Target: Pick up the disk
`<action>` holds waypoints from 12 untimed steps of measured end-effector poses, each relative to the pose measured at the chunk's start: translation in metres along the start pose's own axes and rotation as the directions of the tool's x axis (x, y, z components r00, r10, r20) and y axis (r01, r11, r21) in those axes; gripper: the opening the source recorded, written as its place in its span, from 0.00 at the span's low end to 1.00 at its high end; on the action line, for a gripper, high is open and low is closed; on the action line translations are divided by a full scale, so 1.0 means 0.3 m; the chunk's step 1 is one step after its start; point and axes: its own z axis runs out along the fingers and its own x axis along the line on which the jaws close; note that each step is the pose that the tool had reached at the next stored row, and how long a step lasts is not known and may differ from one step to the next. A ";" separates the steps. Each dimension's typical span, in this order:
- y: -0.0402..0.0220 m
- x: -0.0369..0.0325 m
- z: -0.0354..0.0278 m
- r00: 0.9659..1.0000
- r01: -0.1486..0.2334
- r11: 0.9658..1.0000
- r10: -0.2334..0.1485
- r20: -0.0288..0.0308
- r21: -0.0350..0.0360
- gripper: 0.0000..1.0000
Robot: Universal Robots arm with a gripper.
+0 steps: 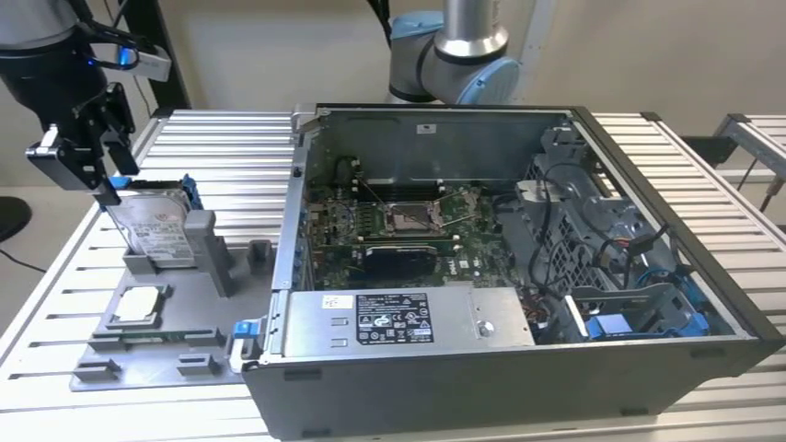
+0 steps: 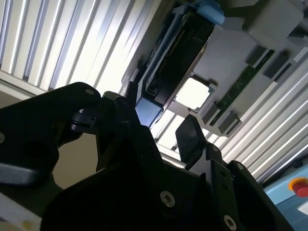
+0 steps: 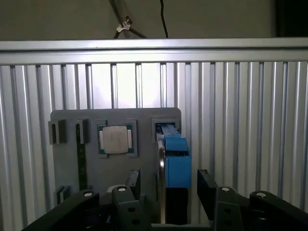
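Slatted metal bench (image 1: 227, 152) carries, at the exterior view's left, a grey fixture plate (image 1: 147, 354) where the disk (image 1: 157, 226) stands upright in a slot. The tool (image 1: 105, 170) hangs open astride its top edge, gaps either side. Open computer case (image 1: 491, 276) sits just beside, rightward.

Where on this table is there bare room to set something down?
Bare table slats lie beyond the grey fixture tray, alongside the computer case; more at the exterior view's right of the case. Crowded: the tray, where the open gripper straddles the upright disk near the processor chip.
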 end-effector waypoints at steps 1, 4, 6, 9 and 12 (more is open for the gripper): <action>0.000 -0.002 0.003 1.000 0.003 1.000 -0.003 0.003 0.000 1.00; 0.000 -0.005 0.014 1.000 0.012 1.000 -0.012 0.012 0.000 1.00; 0.001 -0.007 0.021 1.000 0.016 1.000 -0.016 0.017 -0.001 1.00; 0.001 -0.008 0.033 1.000 0.020 1.000 -0.020 0.022 -0.001 1.00; 0.001 -0.007 0.047 0.999 0.023 1.000 -0.023 0.024 -0.001 1.00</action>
